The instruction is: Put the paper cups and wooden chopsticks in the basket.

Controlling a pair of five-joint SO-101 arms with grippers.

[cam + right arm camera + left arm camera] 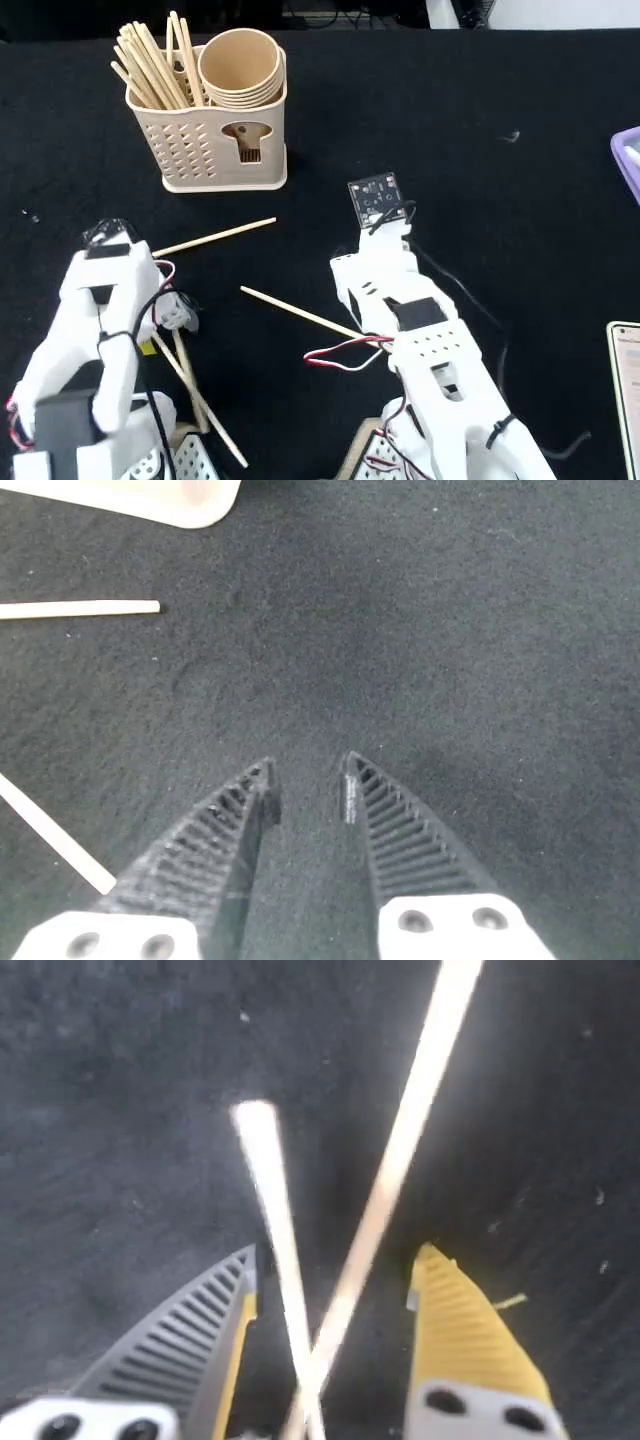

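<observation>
At the left of the black table [470, 130], the left gripper [335, 1260] points down at two crossed chopsticks [225, 440], thin pale wooden sticks that form a narrow X. Its fingers [465, 1340], one grey and one yellow, are spread wide and grip nothing. The crossing point lies in the gap between them, nearer the finger bases than the tips, and neither stick clearly touches a finger.

Farther back stands the basket [200, 150], beige and perforated. It holds a bundle of chopsticks [150, 60] standing on end and leaning outward, beside a stack of paper cups [240, 65].

In front of the basket a loose chopstick [215, 237] lies flat on the table. Another chopstick [300, 314] lies at a slant, one end running in under the right arm.

The right gripper [308, 770] hangs over bare table, its dark fingers [410, 840] only slightly parted and holding nothing. Both loose sticks lie outside them.
</observation>
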